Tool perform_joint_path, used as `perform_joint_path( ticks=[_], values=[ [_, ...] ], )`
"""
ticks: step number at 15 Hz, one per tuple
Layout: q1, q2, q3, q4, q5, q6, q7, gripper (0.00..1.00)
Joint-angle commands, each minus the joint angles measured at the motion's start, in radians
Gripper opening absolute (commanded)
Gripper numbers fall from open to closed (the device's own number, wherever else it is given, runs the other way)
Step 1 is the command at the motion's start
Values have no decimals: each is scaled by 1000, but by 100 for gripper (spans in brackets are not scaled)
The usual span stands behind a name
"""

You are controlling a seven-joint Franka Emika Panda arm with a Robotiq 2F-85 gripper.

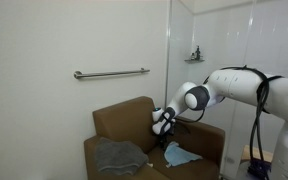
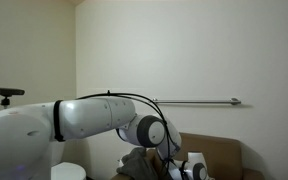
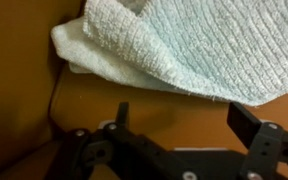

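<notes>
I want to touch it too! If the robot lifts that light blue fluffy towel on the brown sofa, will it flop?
It would probably flop: the light blue terry towel lies in soft folds on the brown sofa cushion. Its looped weave looks grippy, not slippery. It looks thin, so likely light.

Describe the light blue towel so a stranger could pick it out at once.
Find the brown couch below the wall grab bar. The light blue towel lies crumpled on its seat, right by the open pincer. Its pale blue colour sets it apart from the grey towel lying further along the seat.
</notes>
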Motion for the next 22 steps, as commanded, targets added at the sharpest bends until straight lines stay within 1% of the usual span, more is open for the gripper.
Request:
perform_joint_path(
  ticks=[1, 4, 6, 10, 17, 18, 19, 20, 21, 22],
  values=[
    [-28, 0, 24, 24, -4, -137, -118, 100],
    [-25, 0, 12, 40, -1, -234, -151, 100],
    [-23, 0, 7, 42, -2, -269, -161, 100],
    [-16, 0, 3, 31, -6, -255, -152, 100],
    [-6, 1, -8, 25, -7, -280, -129, 100],
    [-5, 1, -8, 28, -7, -284, -129, 76],
    [-11, 1, -9, 21, -7, -273, -127, 74],
    [-13, 1, -9, 21, -5, -268, -126, 68],
    [-15, 1, -10, 23, -3, -263, -121, 60],
    [-18, 1, -10, 23, -2, -257, -119, 54]
  ],
)
